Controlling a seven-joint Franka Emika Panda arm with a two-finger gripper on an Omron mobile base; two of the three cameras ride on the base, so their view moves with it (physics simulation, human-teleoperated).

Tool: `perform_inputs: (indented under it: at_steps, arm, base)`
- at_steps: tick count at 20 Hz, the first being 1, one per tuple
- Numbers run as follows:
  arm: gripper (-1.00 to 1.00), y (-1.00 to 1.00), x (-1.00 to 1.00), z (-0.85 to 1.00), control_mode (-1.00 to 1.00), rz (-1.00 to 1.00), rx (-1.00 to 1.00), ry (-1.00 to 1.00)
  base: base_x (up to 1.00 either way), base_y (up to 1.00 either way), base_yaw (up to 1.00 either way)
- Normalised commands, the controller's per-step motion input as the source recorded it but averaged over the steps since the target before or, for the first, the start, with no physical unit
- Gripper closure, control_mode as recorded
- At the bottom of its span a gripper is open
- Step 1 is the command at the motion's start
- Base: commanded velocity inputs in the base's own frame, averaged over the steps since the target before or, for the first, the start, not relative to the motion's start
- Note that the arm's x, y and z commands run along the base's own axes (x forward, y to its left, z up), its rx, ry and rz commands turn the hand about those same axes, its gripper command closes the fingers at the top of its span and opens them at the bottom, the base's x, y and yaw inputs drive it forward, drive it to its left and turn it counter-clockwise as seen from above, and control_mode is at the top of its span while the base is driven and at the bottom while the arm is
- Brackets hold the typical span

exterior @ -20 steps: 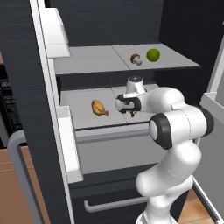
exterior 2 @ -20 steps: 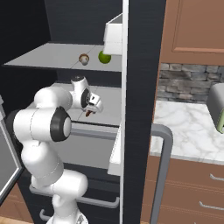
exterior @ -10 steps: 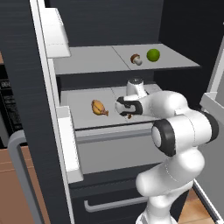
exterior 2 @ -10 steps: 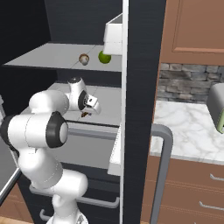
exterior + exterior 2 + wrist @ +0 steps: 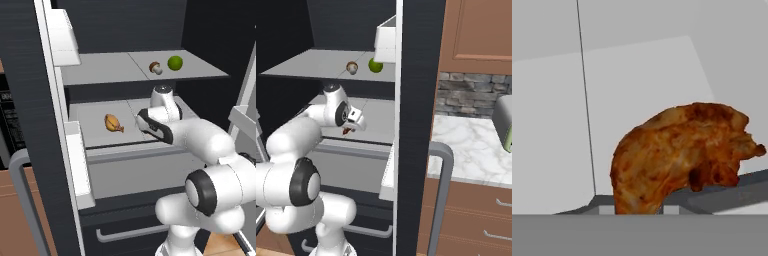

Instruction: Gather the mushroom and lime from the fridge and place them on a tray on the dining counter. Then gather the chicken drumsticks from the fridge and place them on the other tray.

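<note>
The gripper (image 5: 347,130) reaches into the open fridge at the middle shelf (image 5: 95,131), its jaws drawn in tight on a chicken drumstick (image 5: 679,152) that sits right against the hand camera. A second drumstick (image 5: 113,123) lies on the same shelf at the arm's 9 o'clock. On the upper shelf (image 5: 100,74), at 12 o'clock, the mushroom (image 5: 155,67) sits just beside the lime (image 5: 175,63).

A rendered home kitchen: an open fridge (image 5: 145,75) with grey shelves holding a lime (image 5: 175,63), mushroom (image 5: 155,67) and chicken drumstick (image 5: 114,123); beside it, wooden cabinets (image 5: 476,30), a stone backsplash (image 5: 468,95) and a marble countertop (image 5: 471,150).
</note>
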Motion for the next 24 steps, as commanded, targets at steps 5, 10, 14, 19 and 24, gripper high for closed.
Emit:
perform_inputs:
  at_steps: [5, 10, 14, 19, 24]
  arm:
    - [1.0, 0.0, -0.82, 0.5, -1.0, 0.0, 0.0, 0.0]
    - [1.0, 0.0, -0.79, 0.34, -1.0, 0.0, 0.0, 0.0]
    - [1.0, 0.0, -0.78, 0.38, -1.0, 0.0, 0.0, 0.0]
    - [1.0, 0.0, -0.81, 0.45, -1.0, 0.0, 0.0, 0.0]
    - [1.0, -0.03, -0.8, 0.5, -1.0, 0.0, 0.0, 0.0]
  base:
    - [0.0, 0.0, 0.0]
    - [0.0, 0.0, 0.0]
    - [0.0, 0.0, 0.0]
    - [0.0, 0.0, 0.0]
    - [0.0, 0.0, 0.0]
